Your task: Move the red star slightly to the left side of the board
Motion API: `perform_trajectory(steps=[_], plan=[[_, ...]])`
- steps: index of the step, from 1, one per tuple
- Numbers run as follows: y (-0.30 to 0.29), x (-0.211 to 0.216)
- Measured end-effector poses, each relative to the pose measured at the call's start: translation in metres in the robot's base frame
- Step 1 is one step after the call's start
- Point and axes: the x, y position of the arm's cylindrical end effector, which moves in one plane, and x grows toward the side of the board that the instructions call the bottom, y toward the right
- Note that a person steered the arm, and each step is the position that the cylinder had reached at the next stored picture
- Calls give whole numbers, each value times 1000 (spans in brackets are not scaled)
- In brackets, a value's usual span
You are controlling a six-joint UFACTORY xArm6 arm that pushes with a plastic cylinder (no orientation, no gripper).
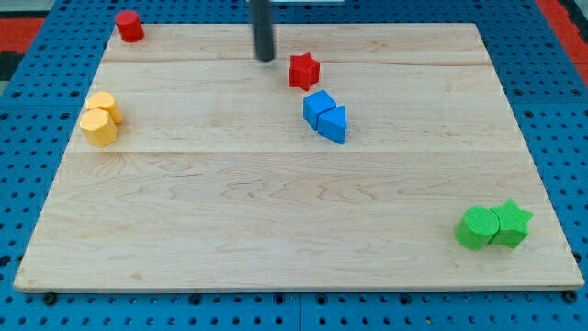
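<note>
The red star (304, 71) lies near the top middle of the wooden board (230, 211). My tip (265, 59) stands on the board just to the view's left of the star and slightly above it, a small gap apart. A blue cube (318, 108) and a blue triangular block (334, 123) touch each other just below the star.
A red cylinder (130, 26) sits at the top left corner. Two yellow blocks (100, 119) lie together at the left edge. A green cylinder (477, 228) and a green star (511, 223) touch at the bottom right. Blue pegboard (28, 138) surrounds the board.
</note>
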Motion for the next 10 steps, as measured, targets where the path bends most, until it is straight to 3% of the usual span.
perform_trajectory(steps=[1, 2, 4, 7, 10], plan=[[93, 0], [107, 65], [32, 56], [0, 16], [-70, 30]])
